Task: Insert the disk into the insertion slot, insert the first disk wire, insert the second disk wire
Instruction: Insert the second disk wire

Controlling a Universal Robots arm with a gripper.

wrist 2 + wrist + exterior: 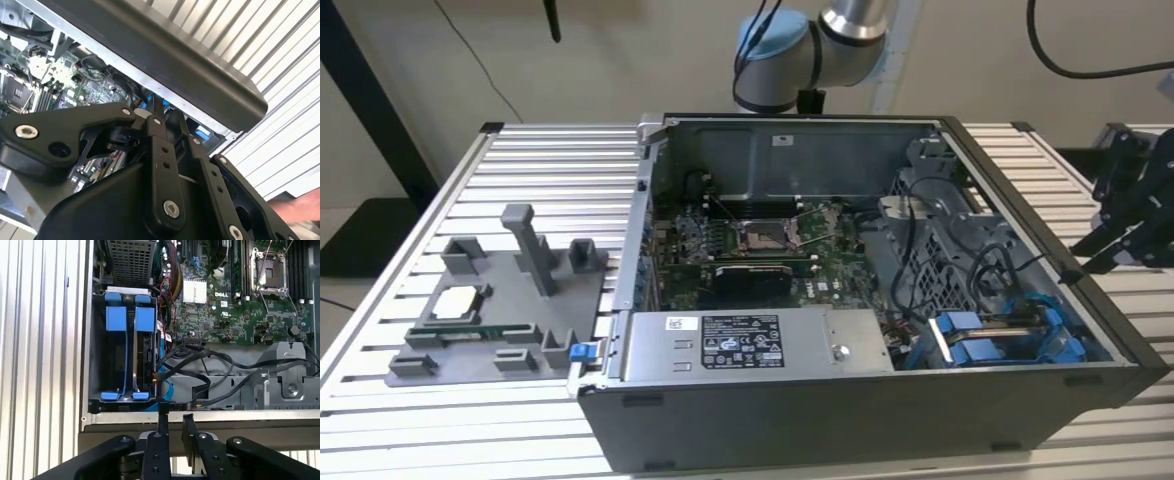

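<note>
The end effector (175, 414) hangs just outside the computer case (210, 416), fingers (163, 415) slightly apart, empty; at the exterior view's left a processor chip (458, 303) lies on a grey fixture (447, 347) on the desk (534, 170); the disk (145, 360) stands on edge in the insertion slot (116, 319), black cables (200, 356) meeting it.

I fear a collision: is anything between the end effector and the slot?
Yes. In the first wrist view the case wall lies between the end effector and the slot; black cables loop beside it.
</note>
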